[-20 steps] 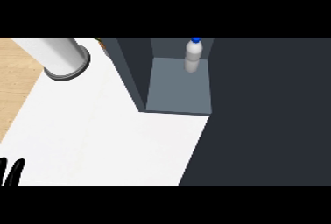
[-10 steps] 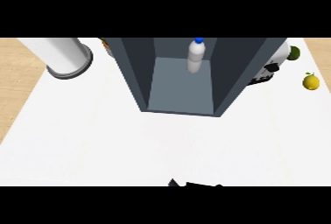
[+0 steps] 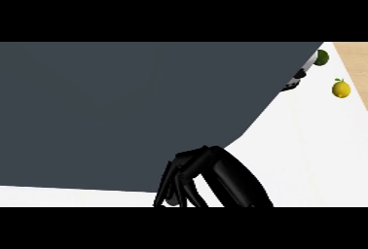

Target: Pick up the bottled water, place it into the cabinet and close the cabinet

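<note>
Where the hand [image 3: 223,182] rests, the cabinet [image 3: 129,112] is plain dark grey.

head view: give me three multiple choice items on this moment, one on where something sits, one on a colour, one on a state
1. Where is the lemon?
A. at the right, on the counter
B. at the lower left corner
C. under the hand

2. What colour is the big flat cabinet panel that fills most of the view?
A. bright red
B. dark grey-blue
C. yellow

3. How does the black hand at the lower edge stand?
A. flat, with straight fingers spread on the counter
B. curled round the lemon
C. fingers bent, at the panel's lower edge, with nothing seen in them

Key: 1 A, the yellow fruit lies near the right edge. 2 B, the panel is dark slate. 3 C, the fingers bend downward beside the panel.
</note>
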You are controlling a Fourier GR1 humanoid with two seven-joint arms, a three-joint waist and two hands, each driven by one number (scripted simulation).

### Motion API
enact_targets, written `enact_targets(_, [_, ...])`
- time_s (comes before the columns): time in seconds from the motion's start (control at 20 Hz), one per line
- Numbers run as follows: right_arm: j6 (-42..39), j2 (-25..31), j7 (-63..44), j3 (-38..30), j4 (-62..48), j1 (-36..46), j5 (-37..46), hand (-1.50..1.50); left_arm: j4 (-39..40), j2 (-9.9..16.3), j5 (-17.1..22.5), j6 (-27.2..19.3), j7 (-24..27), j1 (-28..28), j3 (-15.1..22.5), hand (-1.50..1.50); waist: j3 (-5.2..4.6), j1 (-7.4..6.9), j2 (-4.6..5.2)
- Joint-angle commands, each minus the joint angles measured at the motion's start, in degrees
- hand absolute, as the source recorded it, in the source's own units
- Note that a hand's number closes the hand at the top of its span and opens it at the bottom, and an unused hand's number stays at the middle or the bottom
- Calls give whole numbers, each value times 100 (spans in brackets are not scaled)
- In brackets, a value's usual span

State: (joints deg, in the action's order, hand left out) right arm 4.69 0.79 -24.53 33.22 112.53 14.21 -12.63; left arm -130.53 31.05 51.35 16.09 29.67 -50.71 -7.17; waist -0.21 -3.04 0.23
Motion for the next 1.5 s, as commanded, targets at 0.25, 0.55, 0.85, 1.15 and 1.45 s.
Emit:
enact_targets(0.25, [-252, -78, 401, -1667, -1581, 1653, -1168, 150, 241, 6, 862, 793, -109, -429, -1100, -150, 24, 127, -11])
enact_targets(0.55, [-1114, 437, 198, -2659, -2602, 2499, -1777, 150, 575, -166, 1009, 1271, -184, -437, -1382, -150, 22, 171, -6])
enact_targets(0.85, [-1350, 261, 408, -2693, -3531, 3267, -1573, 150, 520, -450, 966, 1560, -406, -561, -1551, -150, 20, 134, -10])
enact_targets(1.15, [-1508, 147, 526, -2749, -4142, 3584, -1540, 150, 122, -387, 1122, 1573, -682, -728, -1619, -150, 22, 59, 16])
enact_targets(1.45, [-1729, -69, 815, -2624, -4488, 3668, -1727, 150, 179, -449, 1099, 1437, -804, -479, -1519, -150, 22, -12, 51])
